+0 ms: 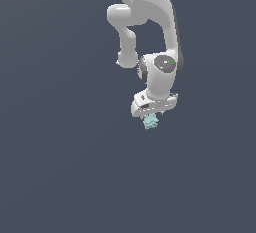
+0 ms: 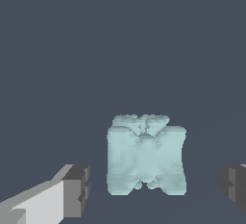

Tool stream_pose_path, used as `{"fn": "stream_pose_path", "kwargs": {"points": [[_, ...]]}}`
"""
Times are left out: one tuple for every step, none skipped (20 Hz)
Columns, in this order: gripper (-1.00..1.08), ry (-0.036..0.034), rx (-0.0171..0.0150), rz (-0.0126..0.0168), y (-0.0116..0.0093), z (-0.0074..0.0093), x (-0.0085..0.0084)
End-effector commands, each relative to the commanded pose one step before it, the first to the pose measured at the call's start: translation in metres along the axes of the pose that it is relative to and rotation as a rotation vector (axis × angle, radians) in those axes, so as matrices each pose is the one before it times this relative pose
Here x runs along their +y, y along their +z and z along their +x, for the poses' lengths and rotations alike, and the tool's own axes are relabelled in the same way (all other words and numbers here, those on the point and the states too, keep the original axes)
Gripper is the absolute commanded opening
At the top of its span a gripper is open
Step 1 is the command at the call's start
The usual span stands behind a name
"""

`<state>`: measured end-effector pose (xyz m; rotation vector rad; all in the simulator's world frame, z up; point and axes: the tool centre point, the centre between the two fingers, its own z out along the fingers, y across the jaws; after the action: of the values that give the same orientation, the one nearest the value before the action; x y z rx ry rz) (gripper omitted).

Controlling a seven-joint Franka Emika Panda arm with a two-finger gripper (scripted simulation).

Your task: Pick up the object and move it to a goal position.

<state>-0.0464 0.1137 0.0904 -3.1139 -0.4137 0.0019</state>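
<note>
One arm: you are looking at a white Panda arm (image 1: 150, 37) that is reaching down from the top of the exterior view, wrist bent, pincer (image 1: 151, 116) pointing downward.
Pincer: it is standing spread; in the wrist view its two dark-padded fingers (image 2: 77, 190) are sitting well apart on either side of the object, neither pad touching it.
Object: you are seeing a pale teal lumpy block (image 2: 146, 155) sitting between the fingers, with a gap showing on each side.
Object from outside: in the exterior view it (image 1: 150, 121) is showing just below the pincer, partly hidden by it, near the middle of the scene.
Table: the plain dark grey-blue table (image 1: 60, 177) is filling the background in both views; you cannot tell from these whether the object is resting on it.
</note>
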Motion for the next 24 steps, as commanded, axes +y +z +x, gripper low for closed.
{"fn": "stream_pose_path", "kwargs": {"points": [[1.00,-0.00017,-0.00029,-0.00006,0.00414,-0.00030,-0.00005],[1.00,0.00000,0.00000,0.00000,0.00310,-0.00011,0.00003],[1.00,-0.00045,0.00019,-0.00003,0.00366,-0.00014,-0.00022],[1.00,0.00000,0.00000,0.00000,0.00442,-0.00018,0.00004],[1.00,-0.00064,0.00027,-0.00003,0.00490,-0.00020,-0.00032],[1.00,0.00000,0.00000,0.00000,0.00562,-0.00022,0.00005],[1.00,-0.00089,0.00039,-0.00005,0.00511,-0.00017,-0.00047],[1.00,0.00000,0.00000,0.00000,0.00467,-0.00010,0.00005],[1.00,-0.00043,0.00022,-0.00006,0.00388,-0.00001,-0.00021],[1.00,0.00000,0.00000,0.00000,0.00333,0.00007,0.00004],[1.00,0.00000,0.00000,0.00000,0.00263,0.00016,0.00004],[1.00,-0.00036,0.00027,-0.00018,0.00180,0.00021,-0.00018],[1.00,0.00000,0.00000,0.00000,0.00134,0.00022,0.00003],[1.00,0.00000,0.00000,0.00000,0.00076,0.00017,0.00002],[1.00,0.00000,0.00000,0.00000,0.00025,0.00007,0.00001],[-1.00,0.00000,0.00000,0.00000,0.00000,0.00000,0.00000],[-1.00,0.00000,0.00000,0.00000,0.00000,0.00000,0.00000],[-1.00,0.00000,0.00000,0.00000,0.00000,0.00000,0.00000],[-1.00,0.00000,0.00000,0.00000,0.00000,0.00000,0.00000],[-1.00,0.00000,0.00000,0.00000,0.00000,0.00000,0.00000],[-1.00,0.00000,0.00000,0.00000,0.00000,0.00000,0.00000],[-1.00,0.00000,0.00000,0.00000,0.00000,0.00000,0.00000],[-1.00,0.00000,0.00000,0.00000,0.00000,0.00000,0.00000],[-1.00,0.00000,0.00000,0.00000,0.00000,0.00000,0.00000]]}}
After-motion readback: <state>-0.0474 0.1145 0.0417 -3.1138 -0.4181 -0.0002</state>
